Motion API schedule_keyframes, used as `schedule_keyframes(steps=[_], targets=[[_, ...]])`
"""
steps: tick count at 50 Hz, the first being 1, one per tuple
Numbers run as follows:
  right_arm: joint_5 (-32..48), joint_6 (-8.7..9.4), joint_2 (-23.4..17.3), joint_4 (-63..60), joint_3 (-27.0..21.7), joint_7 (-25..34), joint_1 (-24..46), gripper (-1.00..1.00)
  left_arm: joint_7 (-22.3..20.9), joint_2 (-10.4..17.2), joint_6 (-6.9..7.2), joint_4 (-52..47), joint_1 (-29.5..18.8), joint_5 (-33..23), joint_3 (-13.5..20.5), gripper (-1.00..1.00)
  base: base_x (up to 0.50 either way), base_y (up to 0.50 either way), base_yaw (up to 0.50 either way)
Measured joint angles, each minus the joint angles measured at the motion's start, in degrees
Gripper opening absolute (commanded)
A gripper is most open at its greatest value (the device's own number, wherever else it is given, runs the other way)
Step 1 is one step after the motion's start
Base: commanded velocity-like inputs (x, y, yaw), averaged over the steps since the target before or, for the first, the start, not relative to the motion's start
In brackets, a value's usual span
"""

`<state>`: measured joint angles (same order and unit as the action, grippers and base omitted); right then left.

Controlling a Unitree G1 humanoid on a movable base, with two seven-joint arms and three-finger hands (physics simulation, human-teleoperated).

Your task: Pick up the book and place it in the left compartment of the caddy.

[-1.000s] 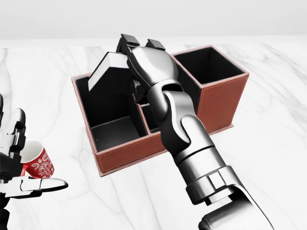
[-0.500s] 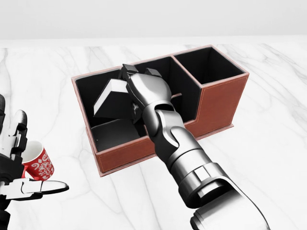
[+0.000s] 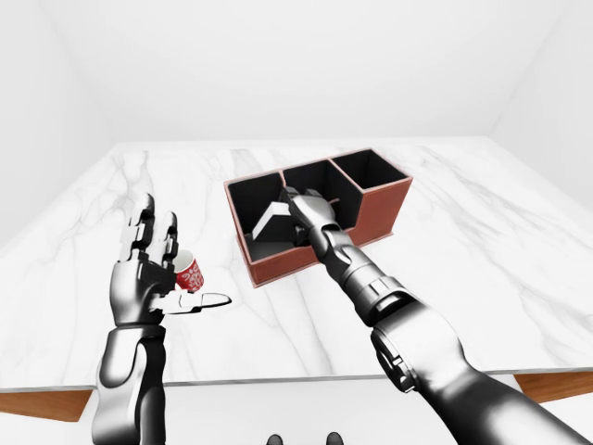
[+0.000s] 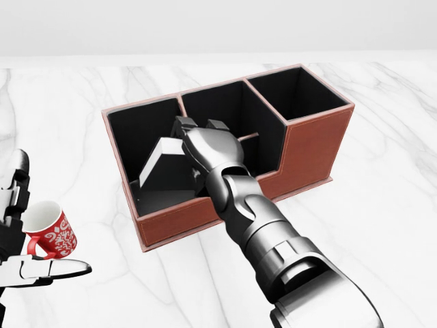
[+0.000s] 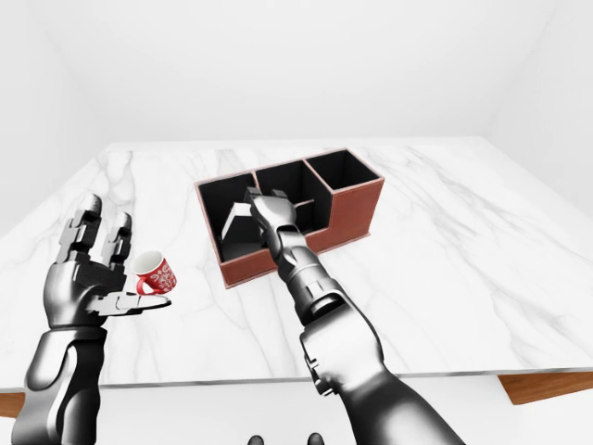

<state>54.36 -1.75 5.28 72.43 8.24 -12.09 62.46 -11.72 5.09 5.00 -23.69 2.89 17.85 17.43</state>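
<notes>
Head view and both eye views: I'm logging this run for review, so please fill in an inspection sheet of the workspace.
Surface: white marble table, wooden edge at the bottom corners of the eye views.
Job's things: book tilted inside the left compartment of the brown caddy; the other compartments look empty.
Clutter: red patterned mug at the head view's left.
Grippers: right robot hand down in the caddy, closed on the book; left robot hand open beside the mug.
Cables: nothing seen.
Surroundings: plain white walls.
</notes>
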Motion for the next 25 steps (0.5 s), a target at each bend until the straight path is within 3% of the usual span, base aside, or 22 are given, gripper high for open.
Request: schedule_keyframes(steps=[14, 25], targets=[[1.6, -3.26, 0.2, 1.7, 0.6, -0.2, -0.4, -1.00, -0.3, -0.1, 0.00, -0.7, 0.2, 0.1, 0.1, 1.00, 0.00, 0.00, 0.00], [3.4, -3.26, -0.2, 2.1, 1.1, 0.4, -0.1, -1.00, -0.5, -0.2, 0.00, -1.0, 0.3, 0.1, 0.1, 1.00, 0.00, 0.00, 0.00]])
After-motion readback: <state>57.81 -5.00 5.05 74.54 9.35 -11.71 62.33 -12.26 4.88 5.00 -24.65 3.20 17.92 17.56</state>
